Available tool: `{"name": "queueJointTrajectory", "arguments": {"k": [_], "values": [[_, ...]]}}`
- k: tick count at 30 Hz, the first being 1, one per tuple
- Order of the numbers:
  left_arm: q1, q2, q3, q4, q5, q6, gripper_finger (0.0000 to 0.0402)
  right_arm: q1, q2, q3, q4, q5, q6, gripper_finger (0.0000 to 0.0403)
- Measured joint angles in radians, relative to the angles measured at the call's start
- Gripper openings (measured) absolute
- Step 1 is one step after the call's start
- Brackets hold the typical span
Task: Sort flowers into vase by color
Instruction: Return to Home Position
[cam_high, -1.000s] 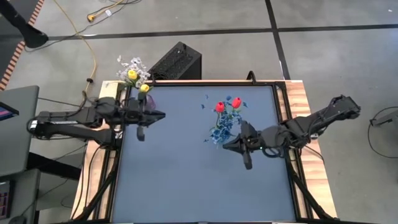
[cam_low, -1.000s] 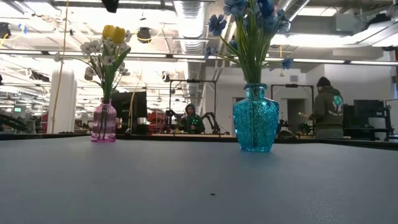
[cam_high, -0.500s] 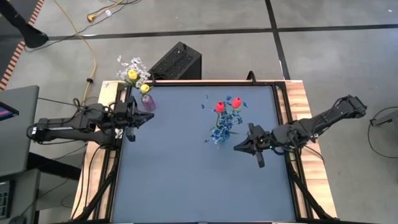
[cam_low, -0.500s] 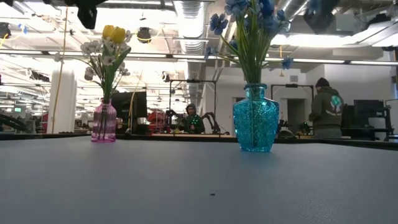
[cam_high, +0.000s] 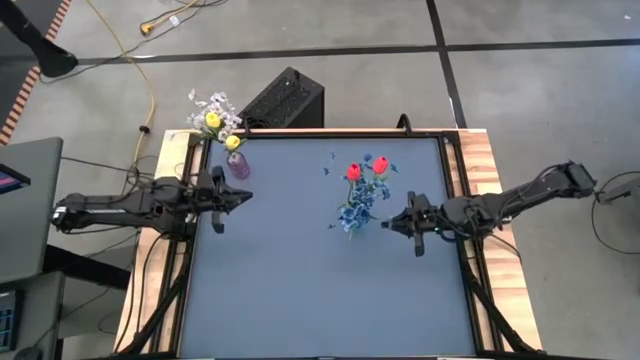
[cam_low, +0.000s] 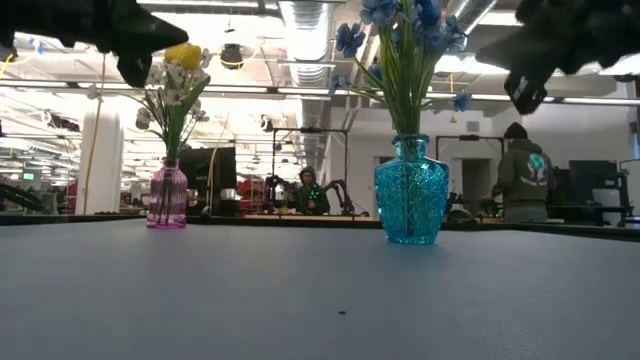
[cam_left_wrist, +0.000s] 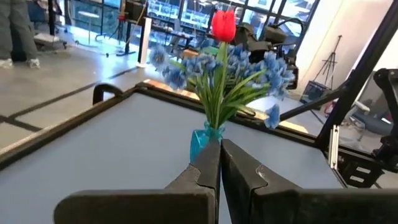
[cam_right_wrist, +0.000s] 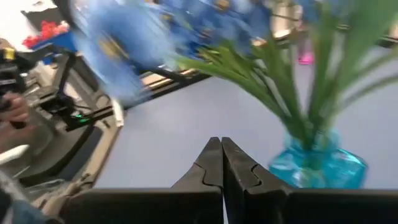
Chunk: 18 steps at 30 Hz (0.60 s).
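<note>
Over the table (cam_high: 300, 290) we see the left gripper (cam_high: 241, 195) at its left edge, the right gripper (cam_high: 388, 224) just beside the blue vase (cam_low: 410, 195) — jaws pressed together on each. Red tulips (cam_high: 353, 172) and blue sprigs (cam_high: 352, 212) stand in it; yellow buds (cam_high: 212, 121) and white blossoms (cam_high: 205, 102), in the pink vase (cam_low: 167, 198).

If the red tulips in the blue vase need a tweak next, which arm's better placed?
Right. The right end effector, shut and empty, hangs just beside the blue vase holding the red tulips; the left end effector is across the table, by the purple vase.
</note>
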Motion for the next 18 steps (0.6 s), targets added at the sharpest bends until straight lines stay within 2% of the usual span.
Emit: {"name": "queueJointTrajectory", "arguments": {"k": [8,14,18], "values": [[0.000,-0.001,-0.069,0.027,0.000,-0.059,0.0000,-0.121,-0.045,-0.094,0.037,-0.104,-0.001,0.0018],[0.000,-0.014,-0.090,0.034,0.000,-0.077,0.0000,-0.213,-0.103,-0.129,0.033,-0.113,-0.023,0.0019],[0.000,-0.054,-0.157,0.083,0.001,-0.111,0.0000,-0.247,-0.156,-0.160,0.011,-0.125,-0.024,0.0019]]}}
